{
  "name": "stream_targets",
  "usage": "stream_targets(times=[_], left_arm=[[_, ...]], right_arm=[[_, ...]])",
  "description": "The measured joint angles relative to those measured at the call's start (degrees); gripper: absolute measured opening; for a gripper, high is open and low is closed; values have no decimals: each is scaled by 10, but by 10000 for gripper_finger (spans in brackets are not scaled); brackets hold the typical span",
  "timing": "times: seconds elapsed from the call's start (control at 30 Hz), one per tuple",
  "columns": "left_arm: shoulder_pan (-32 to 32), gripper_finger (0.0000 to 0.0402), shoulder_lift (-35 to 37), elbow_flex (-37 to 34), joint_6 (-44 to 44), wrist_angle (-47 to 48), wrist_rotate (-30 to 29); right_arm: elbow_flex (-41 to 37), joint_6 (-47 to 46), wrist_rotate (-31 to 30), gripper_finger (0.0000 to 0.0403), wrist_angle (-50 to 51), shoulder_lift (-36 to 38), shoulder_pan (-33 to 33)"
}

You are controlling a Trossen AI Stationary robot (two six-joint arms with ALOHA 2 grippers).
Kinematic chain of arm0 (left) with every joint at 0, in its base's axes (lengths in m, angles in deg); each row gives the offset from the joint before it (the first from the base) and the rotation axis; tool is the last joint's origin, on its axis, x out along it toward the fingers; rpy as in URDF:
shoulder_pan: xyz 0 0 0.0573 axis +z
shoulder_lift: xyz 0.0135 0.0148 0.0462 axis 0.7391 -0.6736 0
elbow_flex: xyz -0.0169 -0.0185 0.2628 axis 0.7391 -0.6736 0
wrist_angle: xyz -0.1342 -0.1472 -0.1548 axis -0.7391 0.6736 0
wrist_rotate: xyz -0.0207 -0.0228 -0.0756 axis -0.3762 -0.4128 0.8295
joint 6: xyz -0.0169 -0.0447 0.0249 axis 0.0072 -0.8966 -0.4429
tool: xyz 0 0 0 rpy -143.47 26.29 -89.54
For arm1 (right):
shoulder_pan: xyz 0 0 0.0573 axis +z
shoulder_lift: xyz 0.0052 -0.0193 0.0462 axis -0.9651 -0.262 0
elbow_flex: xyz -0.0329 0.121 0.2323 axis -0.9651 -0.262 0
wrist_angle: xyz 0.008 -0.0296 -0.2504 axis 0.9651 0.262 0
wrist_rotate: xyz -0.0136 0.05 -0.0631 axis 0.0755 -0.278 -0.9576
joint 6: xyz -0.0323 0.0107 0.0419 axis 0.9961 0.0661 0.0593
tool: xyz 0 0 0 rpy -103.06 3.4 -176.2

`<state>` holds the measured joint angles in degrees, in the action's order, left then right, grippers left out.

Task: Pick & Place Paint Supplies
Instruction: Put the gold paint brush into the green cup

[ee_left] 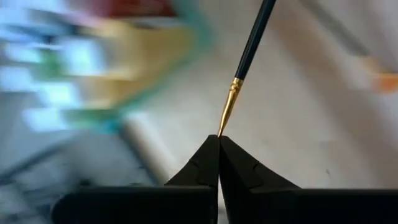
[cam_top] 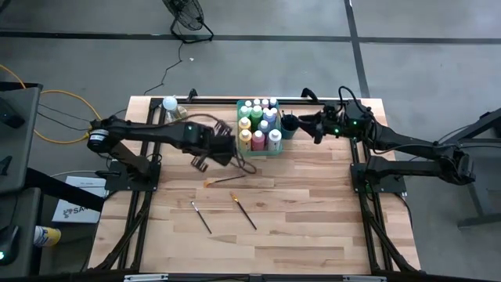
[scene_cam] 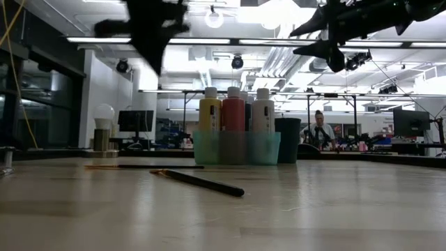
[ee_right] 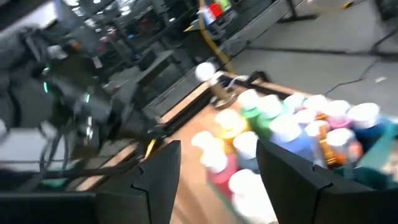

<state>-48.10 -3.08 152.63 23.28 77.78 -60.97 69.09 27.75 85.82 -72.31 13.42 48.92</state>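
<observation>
A teal tray (cam_top: 249,150) at the table's far middle holds several white-capped paint bottles (cam_top: 258,125). My left gripper (ee_left: 219,140) is just left of the tray, raised above the table and shut on a dark-handled paintbrush (ee_left: 252,43). Three more paintbrushes lie flat on the wood: one (cam_top: 228,180) near the tray and two (cam_top: 201,217) (cam_top: 244,211) closer to the near edge. My right gripper (ee_right: 214,180) hovers open to the right of the tray, with nothing between its fingers. It also shows from above (cam_top: 317,125). My left gripper pinches the pointed end of the brush's gold ferrule (ee_left: 222,124) between its two fingertips. The brush sticks out sideways from the fingers. Its far end does not touch the table.
A dark cup (cam_top: 288,125) stands right of the tray. A clear object with a white ball top (cam_top: 170,104) stands at the far left. The near half of the wooden table holds only the loose brushes. A person (scene_cam: 320,129) sits in the room beyond.
</observation>
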Motion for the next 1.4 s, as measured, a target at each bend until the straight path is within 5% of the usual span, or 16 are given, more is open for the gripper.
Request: stream_targets(times=[0.27, 0.63, 0.93, 1.4], left_arm=[[0, 0, 1, 114, 204, -105, -146], [0, 0, -1, 130, 434, -275, -167], [0, 0, -3, 130, 516, -333, -168], [0, 0, -3, 130, 523, -351, -167]], right_arm=[[0, -75, 133, 203, -70, -24, 0], [83, -107, 235, 203, -126, -137, 0], [183, -120, 314, 203, -124, -234, -5], [278, -105, 359, 203, -132, -353, 8]])
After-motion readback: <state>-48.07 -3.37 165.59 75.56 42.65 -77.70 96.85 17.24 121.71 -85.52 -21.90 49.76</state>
